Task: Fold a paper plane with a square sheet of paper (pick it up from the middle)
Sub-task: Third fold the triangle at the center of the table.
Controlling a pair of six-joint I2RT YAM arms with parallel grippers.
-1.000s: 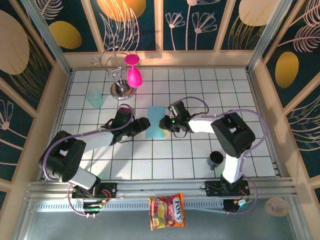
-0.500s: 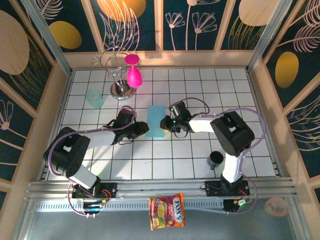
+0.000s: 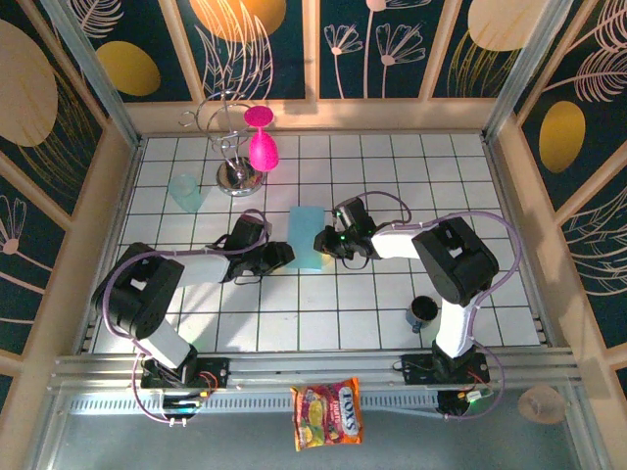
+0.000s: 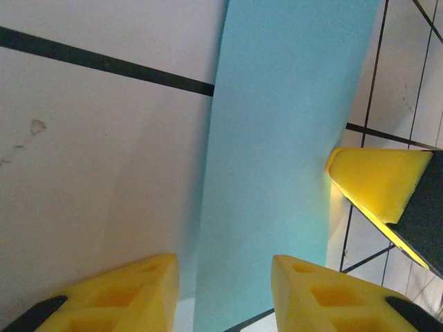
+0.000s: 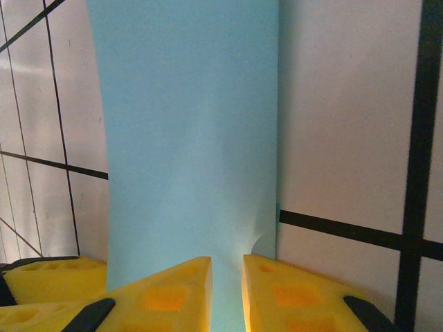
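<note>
From above: thin light-blue paper sheet, folded to a narrow matte strip, flat on the glossy white tiled worktop with dark grid lines. Left gripper at the sheet's near left corner, right gripper at its right edge. Up and left of the paper sheet, a glossy pink goblet on a chrome wire rack. Farther left of the sheet, a translucent pale-teal plastic cup, contents impossible to tell. Down and right of the sheet, a small dark mug, inside too dark to read. Straight below the sheet, past the worktop edge, a crinkly red-and-yellow snack bag.

From the left wrist: paper sheet smooth and straight-edged. Left gripper with chunky yellow fingers standing apart, astride the sheet's near end.

From the right wrist: paper sheet faintly rippled. Right gripper with pocketed yellow fingers drawn nearly together, still apart over the sheet's near end, a small pucker beside them.
</note>
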